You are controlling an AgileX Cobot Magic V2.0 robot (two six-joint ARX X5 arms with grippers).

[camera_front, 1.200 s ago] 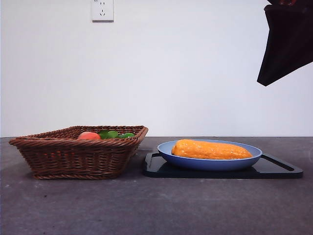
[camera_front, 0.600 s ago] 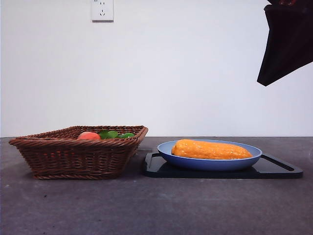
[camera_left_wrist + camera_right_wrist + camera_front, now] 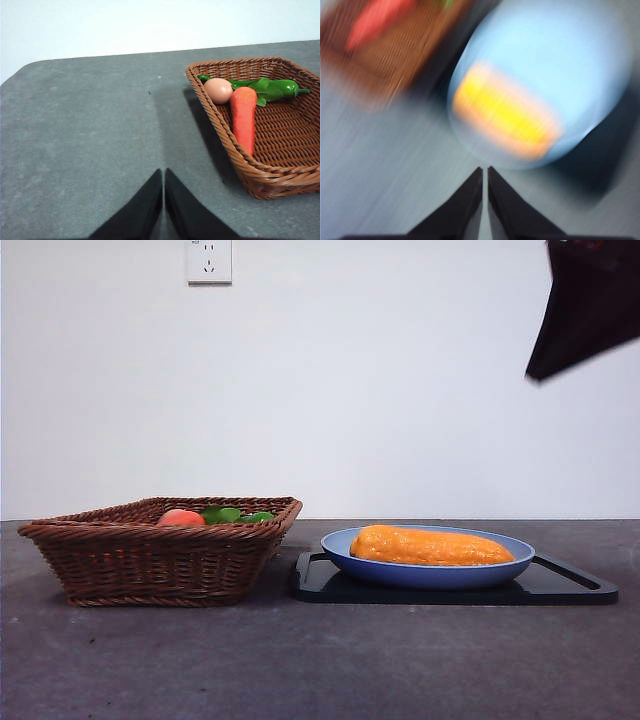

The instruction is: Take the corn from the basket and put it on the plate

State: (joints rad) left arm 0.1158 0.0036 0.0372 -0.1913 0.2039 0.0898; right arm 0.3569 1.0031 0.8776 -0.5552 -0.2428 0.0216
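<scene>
The orange-yellow corn (image 3: 430,546) lies lengthwise on the blue plate (image 3: 350,554), right of the brown wicker basket (image 3: 160,560). High above the plate, at the top right corner, hangs my right gripper (image 3: 590,310); its blurred wrist view shows it (image 3: 485,172) shut and empty over the corn (image 3: 506,117) and plate (image 3: 560,55). My left gripper (image 3: 163,175) is shut and empty above bare table, beside the basket (image 3: 220,135).
A flat black tray (image 3: 560,585) lies under the plate. The basket holds a light brown egg (image 3: 218,90), a carrot (image 3: 243,117) and green leafy vegetables (image 3: 272,88). A wall socket (image 3: 209,260) is on the white wall behind.
The right arm has risen a little at the top right corner, and its wrist view is motion-blurred. Corn, plate and basket have not moved.
</scene>
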